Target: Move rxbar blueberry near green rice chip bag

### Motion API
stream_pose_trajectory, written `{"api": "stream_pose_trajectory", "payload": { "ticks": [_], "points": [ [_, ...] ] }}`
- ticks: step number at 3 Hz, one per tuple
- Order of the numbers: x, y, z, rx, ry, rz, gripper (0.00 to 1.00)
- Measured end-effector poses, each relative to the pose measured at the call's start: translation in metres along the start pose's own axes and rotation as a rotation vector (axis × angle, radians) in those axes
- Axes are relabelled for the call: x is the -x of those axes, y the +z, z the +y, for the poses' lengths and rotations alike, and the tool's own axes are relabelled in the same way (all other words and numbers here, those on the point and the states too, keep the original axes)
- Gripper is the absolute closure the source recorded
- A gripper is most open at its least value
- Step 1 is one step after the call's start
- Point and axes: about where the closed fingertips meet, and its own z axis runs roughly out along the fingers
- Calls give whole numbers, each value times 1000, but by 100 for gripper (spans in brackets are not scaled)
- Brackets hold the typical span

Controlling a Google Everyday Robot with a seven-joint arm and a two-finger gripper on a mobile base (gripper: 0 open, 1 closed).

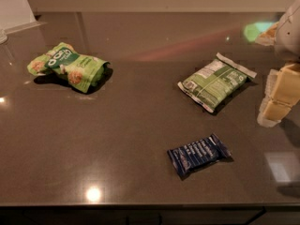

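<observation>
Three packets lie on a dark counter (117,139). The rxbar (198,154) lies flat near the front edge, untouched and well apart from the chip bag (70,67) at far left. A darker green packet (216,82) lies behind the bar. The gripper (280,95) hangs at the right edge, open. Step in hand: approach. The next move likely calls for reaching left and down.

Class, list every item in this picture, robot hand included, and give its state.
rxbar blueberry: lying flat, front of counter, untouched.
green rice chip bag: lying crumpled, far left.
darker green packet: lying flat, right of centre.
hand: at right edge, touching no packet.
</observation>
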Motion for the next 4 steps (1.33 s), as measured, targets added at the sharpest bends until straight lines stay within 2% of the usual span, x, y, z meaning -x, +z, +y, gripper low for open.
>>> {"api": "stream_pose_trajectory", "payload": {
  "ticks": [1,2,3,4],
  "points": [
    [1,-1,0,-2,-2,-3,0],
    [6,12,9,59,-42,-24,0],
    [14,37,27,130,-90,-59,0],
    [24,62,55,180,-139,-118,0]
  ]
}}
